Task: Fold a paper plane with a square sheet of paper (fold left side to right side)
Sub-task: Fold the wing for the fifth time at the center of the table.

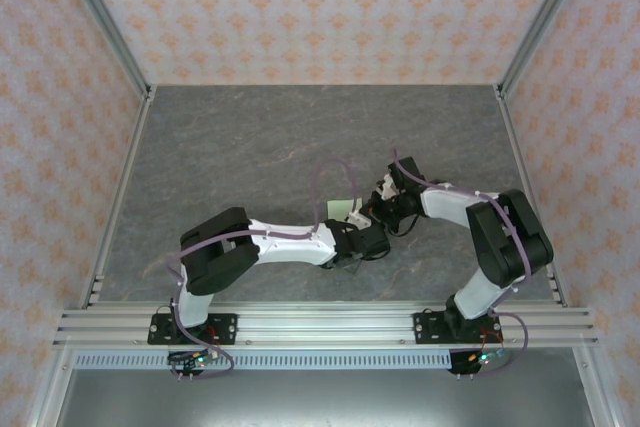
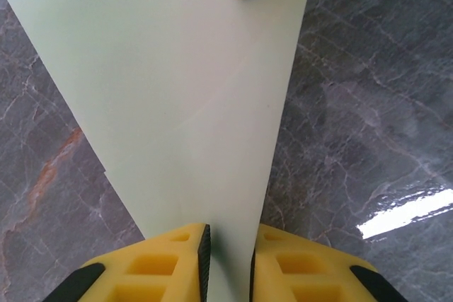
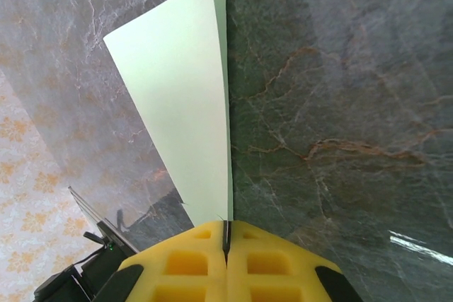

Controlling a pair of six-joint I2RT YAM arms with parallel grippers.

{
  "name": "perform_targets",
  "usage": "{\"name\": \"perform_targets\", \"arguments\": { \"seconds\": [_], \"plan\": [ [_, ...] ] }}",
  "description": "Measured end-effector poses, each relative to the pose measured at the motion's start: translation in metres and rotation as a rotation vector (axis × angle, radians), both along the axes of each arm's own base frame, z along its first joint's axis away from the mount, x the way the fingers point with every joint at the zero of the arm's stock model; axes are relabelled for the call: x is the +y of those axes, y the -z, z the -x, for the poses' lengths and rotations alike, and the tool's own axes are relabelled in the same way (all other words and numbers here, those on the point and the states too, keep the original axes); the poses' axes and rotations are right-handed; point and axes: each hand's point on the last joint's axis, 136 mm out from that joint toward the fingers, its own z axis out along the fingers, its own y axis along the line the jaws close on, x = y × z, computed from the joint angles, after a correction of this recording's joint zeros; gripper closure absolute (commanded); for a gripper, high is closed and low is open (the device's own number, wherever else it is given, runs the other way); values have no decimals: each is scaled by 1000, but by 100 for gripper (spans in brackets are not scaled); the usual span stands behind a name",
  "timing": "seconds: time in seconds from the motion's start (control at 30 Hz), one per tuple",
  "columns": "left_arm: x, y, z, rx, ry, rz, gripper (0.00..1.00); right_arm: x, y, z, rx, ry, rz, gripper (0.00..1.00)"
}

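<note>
You have no legible text, label, brand, number or sign to log. The pale green sheet of paper (image 2: 177, 104) is plain and unmarked. The patterned wall (image 1: 320, 7) bears a repeating orange ornament, no lettering.

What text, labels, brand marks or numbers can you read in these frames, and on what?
None readable.
On the sheet of paper: plain pale green, no print.
On the wall covering: repeating orange ornament, no letters.
On the small boards at the arm bases: any marking too small to read.
</note>
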Motion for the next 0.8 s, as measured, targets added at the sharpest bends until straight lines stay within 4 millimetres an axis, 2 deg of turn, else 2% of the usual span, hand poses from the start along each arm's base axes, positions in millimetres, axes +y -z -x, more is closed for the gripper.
{"name": "perform_targets", "arguments": {
  "seconds": [0.13,0.3,0.4,0.53,0.67,0.8],
  "plan": [
    [-1,0,1,4,2,5,85,0,-1,-1,-3,-2,8,94],
    [-4,0,1,11,3,21,87,-7,-2,-6,-32,16,62,76],
    [-6,2,1,14,3,33,88,-18,-19,-14,-97,48,97,64],
    [-6,2,1,25,-13,82,89,-42,-55,-27,-235,113,157,52],
    [-5,2,0,60,-48,191,88,-70,-84,-28,-344,179,230,44],
    [-7,1,-1,90,-80,312,89,-82,-93,-19,-401,187,268,43]
  ]
}}
